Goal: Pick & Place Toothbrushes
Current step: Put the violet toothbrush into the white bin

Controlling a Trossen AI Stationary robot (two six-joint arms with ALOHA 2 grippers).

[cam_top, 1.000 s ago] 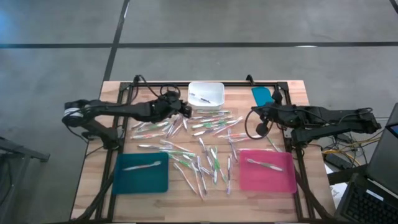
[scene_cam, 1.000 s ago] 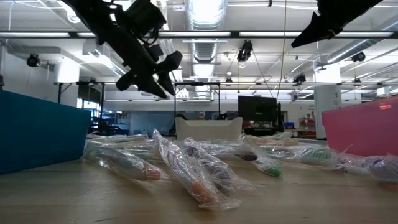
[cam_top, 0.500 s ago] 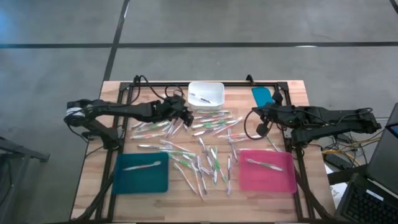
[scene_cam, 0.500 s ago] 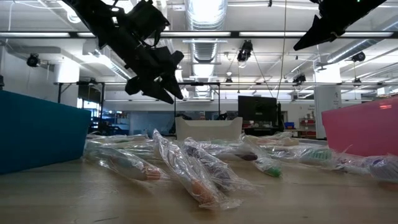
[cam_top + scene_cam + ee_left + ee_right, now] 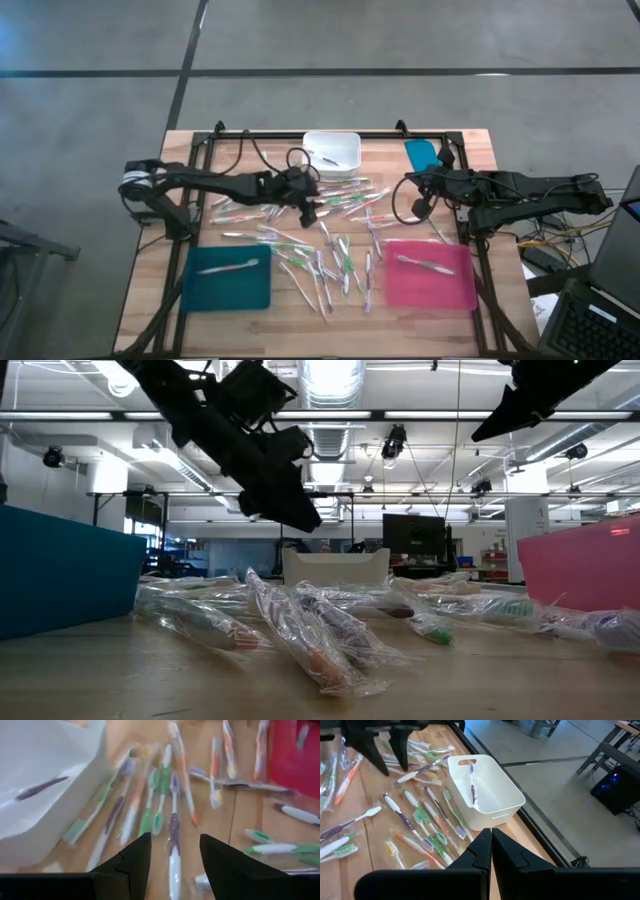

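Toothbrushes [image 5: 320, 630] in glossy crinkled plastic wrap — table [image 5: 150, 300] matt wood.

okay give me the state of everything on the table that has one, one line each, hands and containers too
Left hand: open, empty, above the loose toothbrushes beside the bin.
Right hand: shut, empty, raised at the table's right side.
White bin: upright, holds one purple toothbrush.
Teal tray: flat, one toothbrush in it.
Pink tray: flat, one toothbrush in it.
Loose toothbrushes: wrapped, scattered on the table between the trays.
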